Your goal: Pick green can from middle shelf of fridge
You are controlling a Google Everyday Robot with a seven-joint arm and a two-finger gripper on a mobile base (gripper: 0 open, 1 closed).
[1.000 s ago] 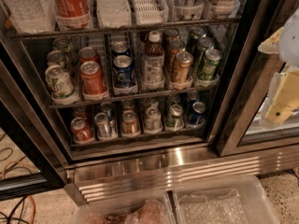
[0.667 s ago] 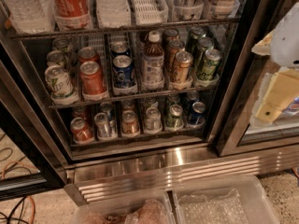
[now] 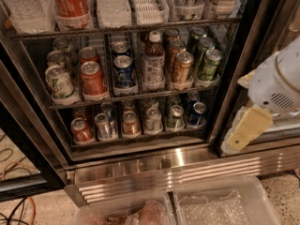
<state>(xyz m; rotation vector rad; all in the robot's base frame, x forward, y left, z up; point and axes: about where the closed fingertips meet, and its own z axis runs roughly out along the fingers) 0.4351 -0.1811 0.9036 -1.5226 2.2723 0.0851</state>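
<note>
The fridge (image 3: 154, 165) stands open in front of me. On the middle shelf (image 3: 136, 93), the green can (image 3: 209, 64) stands at the front of the rightmost lane, upright, with two more green cans behind it. To its left are a tan-gold can (image 3: 182, 67), a bottle (image 3: 153, 62), a blue can (image 3: 124, 71), a red can (image 3: 93, 78) and a whitish can with a green logo (image 3: 59, 82). My gripper (image 3: 248, 127), white with a yellowish tip, hangs at the right outside the fridge, below and to the right of the green can, and holds nothing that I can see.
The top shelf holds water bottles (image 3: 26, 6), a red bottle (image 3: 70, 1) and white trays (image 3: 147, 3). The bottom shelf holds several cans (image 3: 130, 122). A black door frame (image 3: 243, 55) stands between the gripper and the shelves. Clear plastic bins (image 3: 215, 205) sit on the floor; cables (image 3: 18, 205) lie at the left.
My gripper has moved left and down, further into view and nearer the fridge opening. The cans have not moved.
</note>
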